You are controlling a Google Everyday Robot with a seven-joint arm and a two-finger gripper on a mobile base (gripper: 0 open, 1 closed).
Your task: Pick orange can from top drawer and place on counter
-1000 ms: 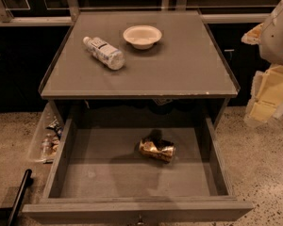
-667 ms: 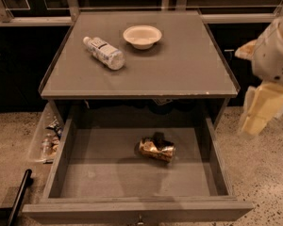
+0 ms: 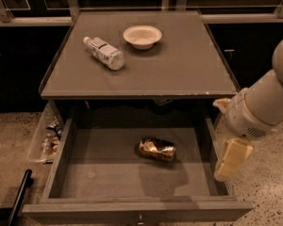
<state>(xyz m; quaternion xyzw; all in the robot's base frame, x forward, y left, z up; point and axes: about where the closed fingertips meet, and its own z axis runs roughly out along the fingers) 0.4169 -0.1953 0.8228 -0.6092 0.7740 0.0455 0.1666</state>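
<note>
Nothing done yet: orange can [image 3: 157, 149] lies on its side mid top drawer [image 3: 108, 175], ungrasped. Gripper [image 3: 232, 159] hangs by the drawer's right wall (open or closed, can't tell). Pick and placing on counter [image 3: 179, 67] both remain.

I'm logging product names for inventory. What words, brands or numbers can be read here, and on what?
No text here can be read.
bottle: print on its white label, too blurred to read.
orange can: nothing legible.
bowl, counter, top drawer: no markings seen.
tool, at the drawer's right side: no lettering seen.
</note>
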